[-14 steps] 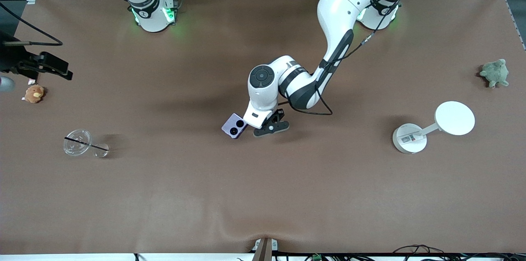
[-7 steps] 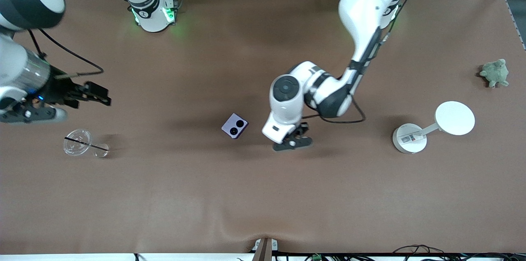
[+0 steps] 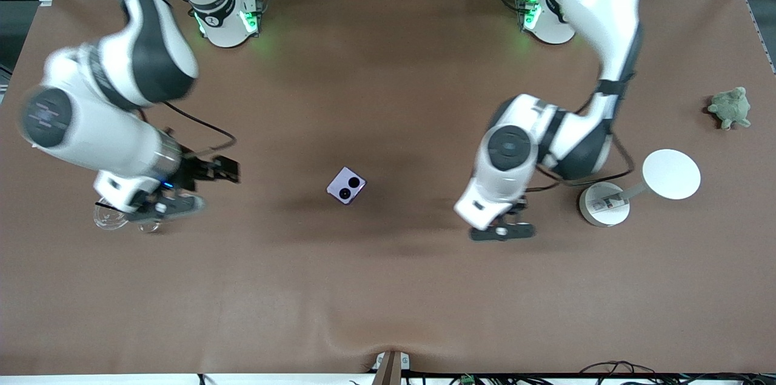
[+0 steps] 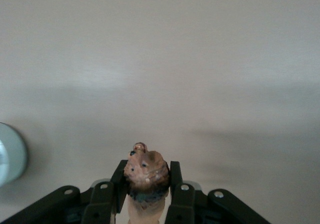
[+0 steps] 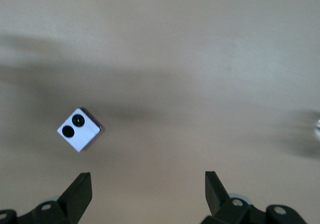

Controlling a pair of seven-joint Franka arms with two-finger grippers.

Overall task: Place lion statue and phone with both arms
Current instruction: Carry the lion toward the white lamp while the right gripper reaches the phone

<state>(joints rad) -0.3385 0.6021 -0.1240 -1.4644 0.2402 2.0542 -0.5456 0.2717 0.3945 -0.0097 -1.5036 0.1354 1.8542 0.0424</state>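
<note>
The phone point(image 3: 346, 185), pale lavender with two black camera circles, lies flat at the table's middle; it also shows in the right wrist view point(image 5: 79, 129). My left gripper point(image 3: 502, 231) is up over bare table between the phone and a white stand. It is shut on the lion statue point(image 4: 146, 170), a small brown figurine with a dark mane, which the hand hides in the front view. In the left wrist view, the left gripper point(image 4: 148, 168) has one finger on each side of the figurine. My right gripper point(image 3: 162, 207) is open and empty point(image 5: 145, 184), over a clear cup.
A clear plastic cup point(image 3: 108, 219) is partly hidden under the right hand. A white stand with a round base point(image 3: 604, 205) and a disc point(image 3: 671, 174) is beside the left hand, toward the left arm's end. A green plush turtle point(image 3: 730, 107) sits near that end's edge.
The left arm has moved from beside the phone toward its own end of the table. The right arm has swung in from the table's edge to over the clear cup. The phone has not moved.
</note>
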